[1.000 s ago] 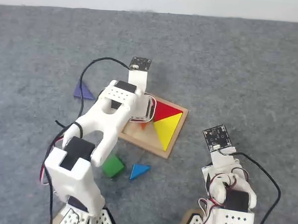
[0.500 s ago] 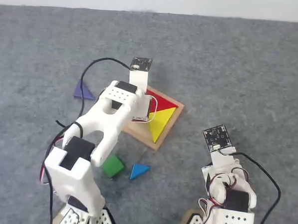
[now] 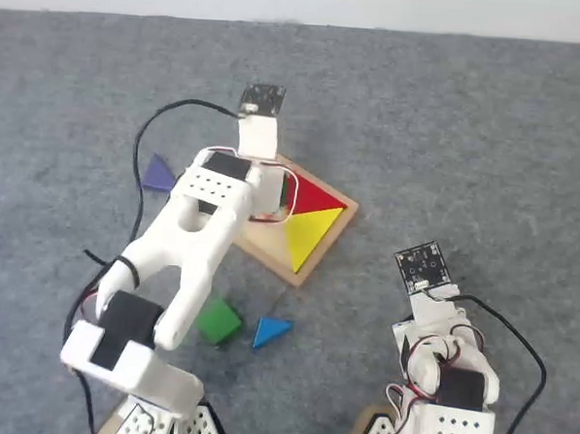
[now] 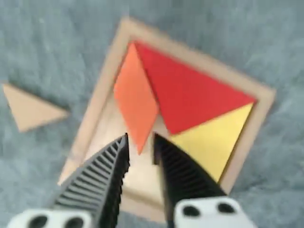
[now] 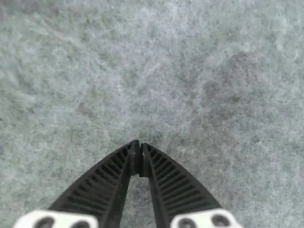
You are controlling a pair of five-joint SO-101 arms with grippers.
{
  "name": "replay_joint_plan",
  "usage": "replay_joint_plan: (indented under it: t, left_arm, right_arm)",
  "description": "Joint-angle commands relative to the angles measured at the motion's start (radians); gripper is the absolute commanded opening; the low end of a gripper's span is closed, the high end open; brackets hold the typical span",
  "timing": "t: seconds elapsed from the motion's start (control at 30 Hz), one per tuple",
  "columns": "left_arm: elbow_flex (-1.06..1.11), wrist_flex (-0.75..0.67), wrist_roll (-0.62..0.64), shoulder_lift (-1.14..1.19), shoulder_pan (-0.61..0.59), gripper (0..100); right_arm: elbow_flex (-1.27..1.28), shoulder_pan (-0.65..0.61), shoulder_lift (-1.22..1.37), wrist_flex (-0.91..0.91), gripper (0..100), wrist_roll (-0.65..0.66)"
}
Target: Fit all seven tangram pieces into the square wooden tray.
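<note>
The left jaws stood narrowly parted and held nothing, their tips over the bare wooden floor of the tray (image 4: 260, 114). One sharp corner of the orange parallelogram (image 4: 135, 102) showed in the gap between the tips; whether either tip touched it could not be told. The rest of that piece lay flat in the tray just ahead of the jaws. Touching its long edge, a little farther ahead, lay the red triangle (image 4: 190, 97). The yellow triangle (image 4: 213, 140) lay edge to edge with the red one, off to one side of the jaws. Outside the tray, well to the other side, a tan-looking triangle (image 4: 31, 108) lay on the grey surface (image 5: 190, 71); whether it was the purple triangle (image 3: 159, 175) seen from above could not be told.

Far behind the left jaws, near that arm's base, the green square (image 3: 218, 320) and the blue triangle (image 3: 270, 331) lay close together on the surface.

The right jaws were closed tip to tip on nothing, over bare surface, well apart from the tray.
</note>
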Motion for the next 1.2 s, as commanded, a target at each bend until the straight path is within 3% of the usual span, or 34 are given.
replay_joint_plan:
  t: [0.0,0.37,1.17]
  left_arm:
    - [-0.038,-0.068,-0.058,-0.021,0.000,17]
    - [-0.383,0.115,0.002,0.404,-0.061,16]
    - [-0.364,0.276,-0.017,0.413,-0.064,15]
  right_arm:
    - [0.017,-0.004,-0.016,0.002,0.8,0.008]
    - [0.017,-0.004,-0.016,0.002,0.8,0.008]
    - [0.017,-0.004,-0.016,0.002,0.8,0.008]
